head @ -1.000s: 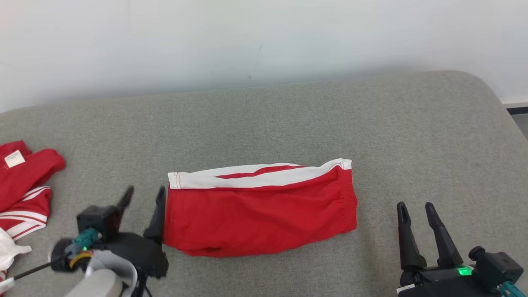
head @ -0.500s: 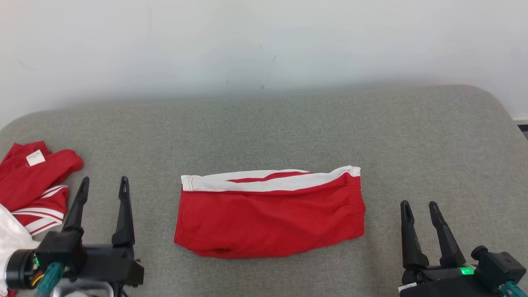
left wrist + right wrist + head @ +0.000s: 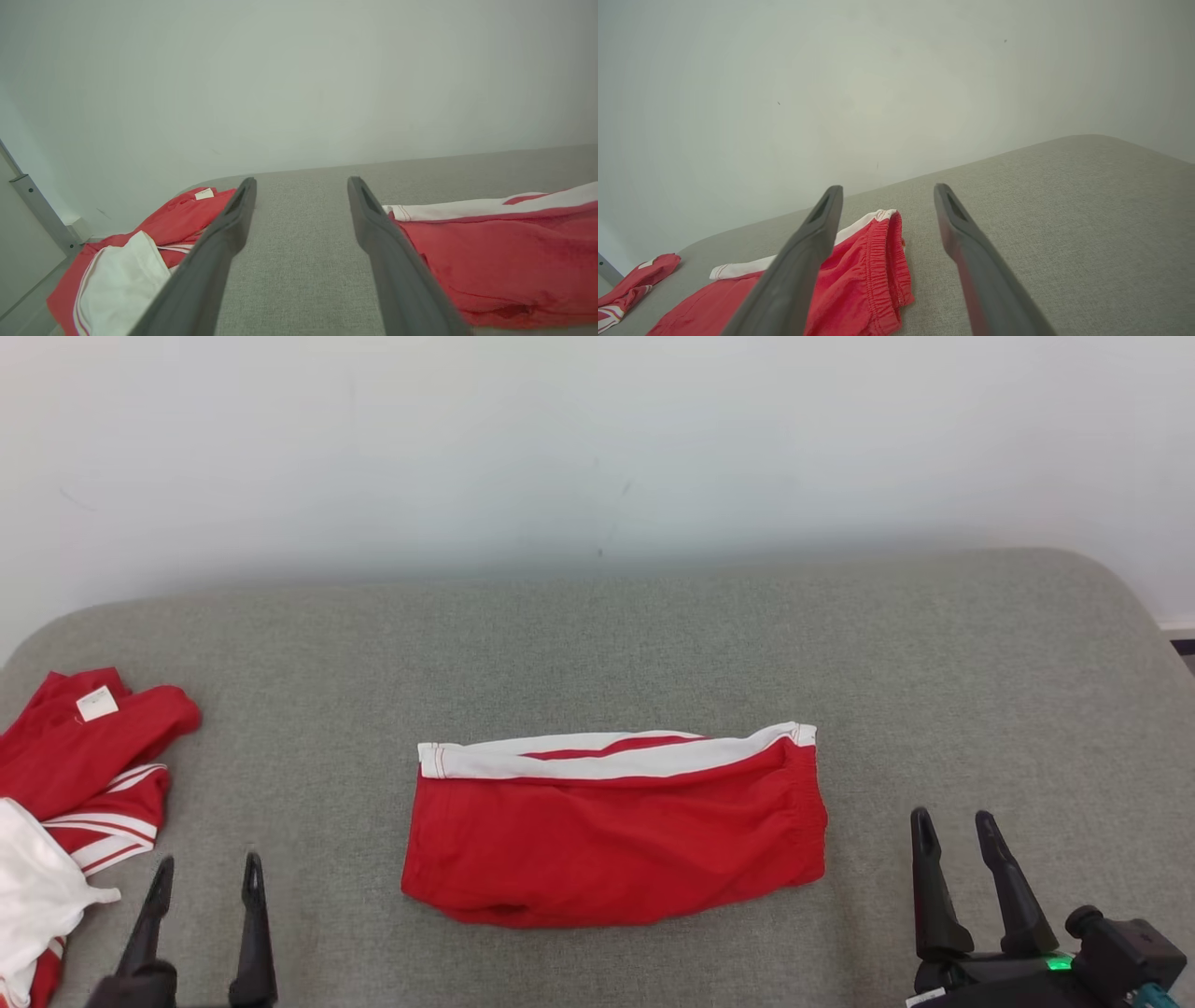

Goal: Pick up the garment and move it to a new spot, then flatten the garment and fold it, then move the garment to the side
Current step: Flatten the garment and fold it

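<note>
At the far left of the grey woven fabric surface (image 3: 653, 644) lay a loose pile of red and white clothes (image 3: 75, 775), a small white label showing on its uppermost red piece. Just to its right, at the lower left of the head view, the left gripper (image 3: 209, 863) pointed its two long dark fingers up the picture, spread wide apart with nothing between them; its wrist view showed bare grey cloth in the gap, the pile to one side and the garment to the other. In the middle of the surface rested the folded red fabric garment with a white band along its far edge (image 3: 616, 840), lying flat as a wide rectangle, its gathered elastic waistband at the right end, apart from both grippers. Further right, at the lower right of the head view, the right gripper (image 3: 954, 821) also stood with its jaws fully apart and empty, a green light glowing on its body, near the garment's waistband end but clear of it. A plain white wall (image 3: 560, 448) rose behind the surface.
</note>
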